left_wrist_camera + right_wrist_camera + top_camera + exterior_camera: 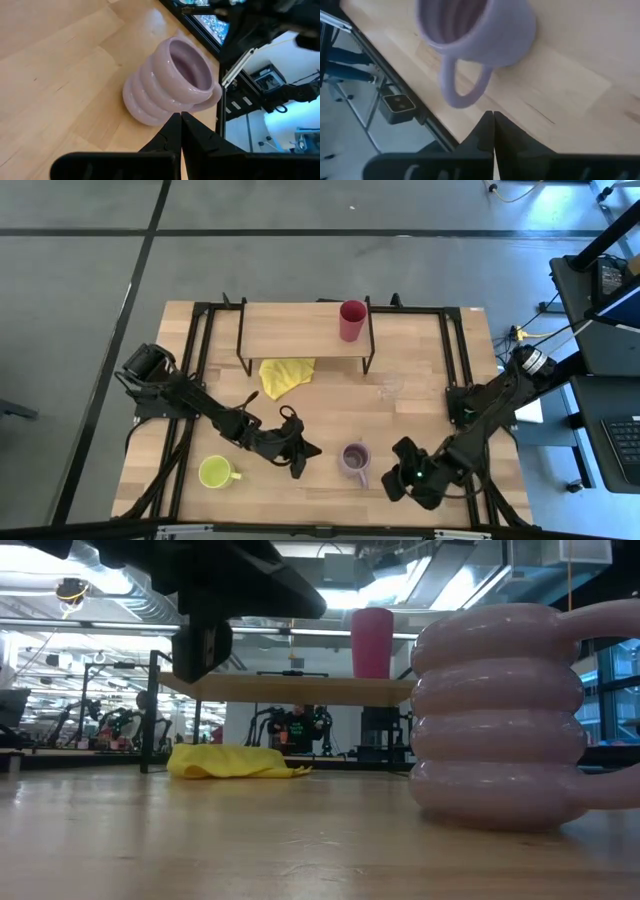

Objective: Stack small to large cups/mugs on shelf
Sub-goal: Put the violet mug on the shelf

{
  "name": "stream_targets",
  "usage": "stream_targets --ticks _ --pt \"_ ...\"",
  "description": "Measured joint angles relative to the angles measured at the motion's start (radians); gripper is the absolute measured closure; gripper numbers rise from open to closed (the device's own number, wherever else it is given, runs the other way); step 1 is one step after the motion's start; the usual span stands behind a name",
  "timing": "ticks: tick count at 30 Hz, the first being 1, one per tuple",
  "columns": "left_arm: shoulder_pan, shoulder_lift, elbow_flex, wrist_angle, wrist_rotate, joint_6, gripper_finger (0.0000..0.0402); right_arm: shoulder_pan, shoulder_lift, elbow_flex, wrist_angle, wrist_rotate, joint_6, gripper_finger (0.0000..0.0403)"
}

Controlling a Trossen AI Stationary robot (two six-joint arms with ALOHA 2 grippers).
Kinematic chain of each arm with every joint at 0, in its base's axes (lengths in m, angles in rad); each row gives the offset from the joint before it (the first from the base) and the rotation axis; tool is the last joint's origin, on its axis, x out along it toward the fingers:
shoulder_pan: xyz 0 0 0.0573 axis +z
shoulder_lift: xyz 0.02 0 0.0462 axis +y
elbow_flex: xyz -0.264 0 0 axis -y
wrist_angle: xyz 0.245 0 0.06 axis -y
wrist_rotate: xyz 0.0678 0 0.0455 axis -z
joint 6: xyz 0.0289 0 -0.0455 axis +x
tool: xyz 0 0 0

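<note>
The lilac ribbed mug [354, 459] stands upright on its base near the table's near edge, handle toward that edge, and fills the right third of the low view [500, 720]. My left gripper [303, 468] hangs shut just left of it, touching nothing [177, 118]. My right gripper [392, 480], also shut, sits to the mug's right, close to the handle [462, 90] but apart from it [493, 116]. The red cup [352, 320] stands upright on the shelf [290, 332]. On the table at near left stands the lime-yellow mug [215, 472]. A faint clear glass [391, 388] seems to stand right of the shelf.
A crumpled yellow cloth [285, 375] lies on the table under the shelf's front edge, also in the low view [235, 762]. Black frame rails run along the table's left and right sides [465, 370]. Bare wood shows between the cloth and the lilac mug.
</note>
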Motion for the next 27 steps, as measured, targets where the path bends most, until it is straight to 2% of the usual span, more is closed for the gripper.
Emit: stream_targets --ticks 4,8,16,27 --pt "0.002 0.000 0.000 -0.009 0.001 0.000 0.0399 -0.041 0.020 -0.086 0.179 -0.011 -0.010 0.0402" --pt "0.002 -0.001 0.000 -0.033 0.006 0.000 0.0400 -0.107 0.065 -0.091 0.302 -0.037 -0.104 0.0403" --pt "-0.005 -0.002 0.000 -0.083 0.010 0.000 0.0393 -0.254 0.182 0.015 0.309 -0.095 -0.334 0.0403" --pt "-0.045 -0.002 0.000 -0.202 -0.022 -0.029 0.0399 -0.400 0.257 0.077 0.363 -0.109 -0.520 0.0403"
